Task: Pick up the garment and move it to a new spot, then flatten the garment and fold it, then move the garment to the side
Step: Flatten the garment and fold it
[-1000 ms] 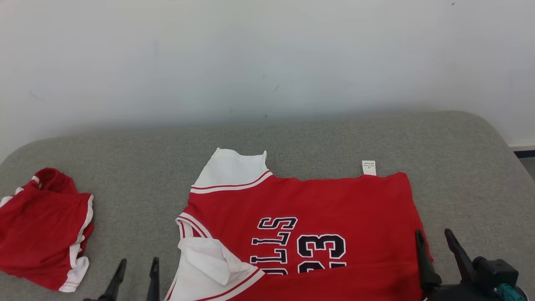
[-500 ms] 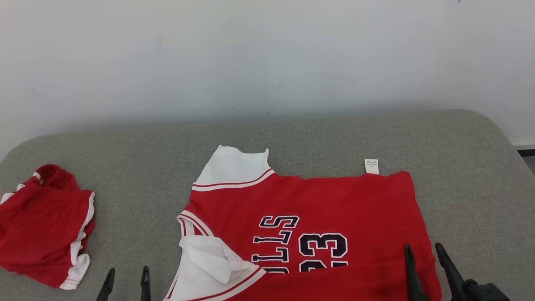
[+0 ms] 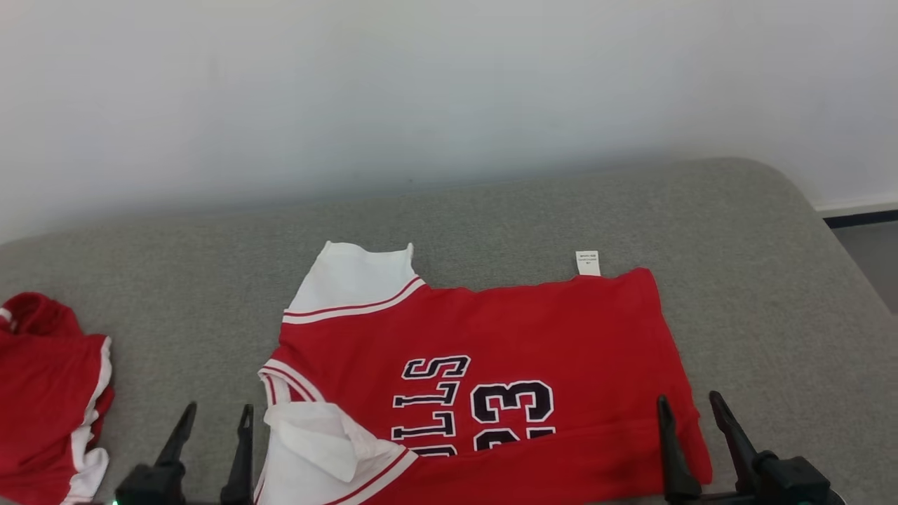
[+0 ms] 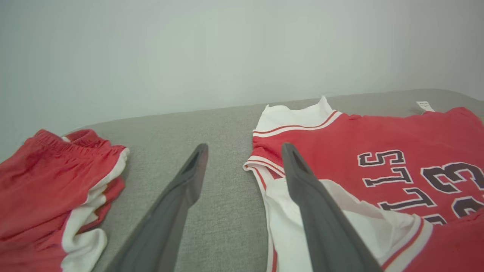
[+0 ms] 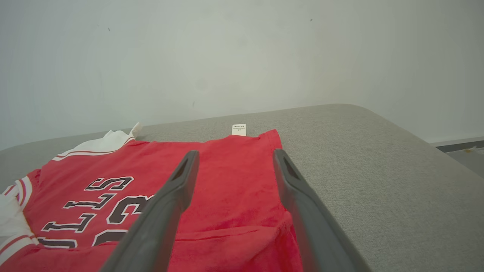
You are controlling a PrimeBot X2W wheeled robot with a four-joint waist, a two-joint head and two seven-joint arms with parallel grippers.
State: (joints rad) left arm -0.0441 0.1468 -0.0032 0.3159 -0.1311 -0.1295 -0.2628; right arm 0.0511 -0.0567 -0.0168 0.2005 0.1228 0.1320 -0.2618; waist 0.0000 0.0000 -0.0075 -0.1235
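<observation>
- Right at the front, our left gripper [image 3: 217, 409] has its fingers spread and holds nothing. It sits over the bare grey padded surface [image 3: 758, 280], just beside the neck end.
- Our right gripper [image 3: 687, 398] is spread too, with nothing pinched, over the hem-side corner. It doesn't touch the cloth.
- Between them lies the red jersey [image 3: 491, 330], laid sideways and mostly flat. Moving and flattening look largely done to us.
- The near sleeve [image 3: 316, 442] is folded back over the jersey with the near side.
- Off to the left, the red shorts [image 3: 42, 379] sit well apart.
- Farther back, the far sleeve [image 3: 351, 280] and the label [image 3: 588, 262] lie flat.
- Folding and the shift to the side are not yet done.
</observation>
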